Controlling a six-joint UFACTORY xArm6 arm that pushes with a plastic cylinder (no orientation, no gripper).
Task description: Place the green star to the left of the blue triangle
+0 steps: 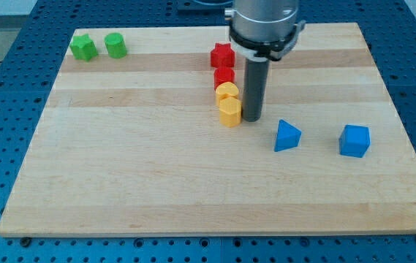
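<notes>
At the view's far top-left corner of the pale wooden bench sits the green plastic star, and just beside it on its right stands a green plastic cylinder-like block; the two are close but a sliver of wood shows between them. Well apart from these, near the middle of the bench's upper half, a short column of blocks runs from the view's top toward its bottom: a red plastic star, then a red rounded block whose exact shape I cannot make out, then a yellow rounded block, and lowest a yellow block with flat facets, perhaps a hexagon; each touches or nearly touches its neighbour. Immediately to the right of the two yellow blocks stands my dark rod, and my tip rests on the wood just beside the lower yellow block. There are no jaws on this arm, so it holds nothing. Farther right and lower lies the blue plastic triangle, and near the right edge a blue plastic cube.
</notes>
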